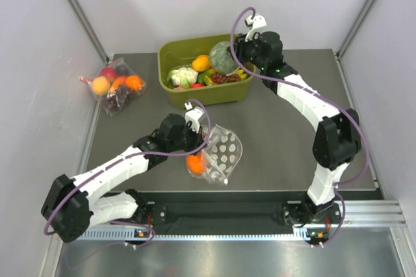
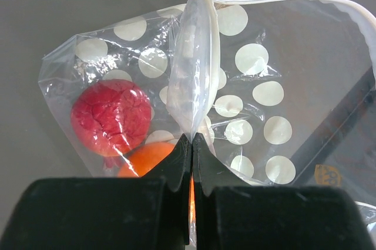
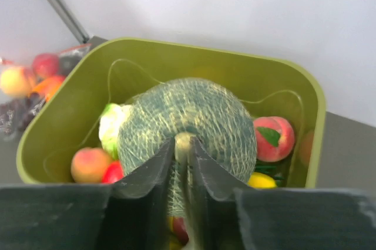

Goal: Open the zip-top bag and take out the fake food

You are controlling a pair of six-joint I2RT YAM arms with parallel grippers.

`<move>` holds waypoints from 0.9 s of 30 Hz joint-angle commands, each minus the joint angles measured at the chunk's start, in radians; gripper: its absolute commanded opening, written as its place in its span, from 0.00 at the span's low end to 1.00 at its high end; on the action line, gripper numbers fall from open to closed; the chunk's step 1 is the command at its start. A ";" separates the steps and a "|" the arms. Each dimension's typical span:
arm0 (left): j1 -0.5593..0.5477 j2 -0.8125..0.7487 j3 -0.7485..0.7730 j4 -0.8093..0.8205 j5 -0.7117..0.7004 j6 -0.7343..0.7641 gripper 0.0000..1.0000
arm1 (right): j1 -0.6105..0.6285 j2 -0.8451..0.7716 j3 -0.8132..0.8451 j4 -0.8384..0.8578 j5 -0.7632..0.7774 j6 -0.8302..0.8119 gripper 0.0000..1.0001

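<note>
The zip-top bag, clear with white dots, hangs open-mouthed in my left gripper just above the table's front middle. In the left wrist view the jaws are shut on a fold of the bag. A red fruit and an orange fruit lie inside it; the orange one also shows from above. My right gripper is shut on the stem of the dark green netted pumpkin and holds it over the green tub. The right wrist view shows the pumpkin in my gripper.
The tub holds a white cauliflower, a yellow-orange fruit, a peach and other toy produce. A smaller dotless bag of fruit lies at the table's back left. White walls close in the table.
</note>
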 commanded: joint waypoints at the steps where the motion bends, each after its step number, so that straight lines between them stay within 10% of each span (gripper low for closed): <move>1: 0.004 -0.031 0.003 -0.013 0.017 -0.005 0.00 | -0.012 0.037 0.099 0.008 0.024 -0.024 0.46; 4: 0.004 -0.030 0.003 -0.011 0.018 -0.003 0.00 | -0.012 0.033 0.081 0.007 0.036 -0.033 0.73; 20: 0.004 -0.079 0.020 -0.019 0.004 -0.008 0.00 | 0.002 -0.358 -0.253 0.004 -0.021 -0.045 0.95; 27: 0.004 -0.085 0.042 -0.037 -0.010 -0.008 0.00 | 0.230 -0.646 -0.505 -0.062 0.114 -0.075 0.94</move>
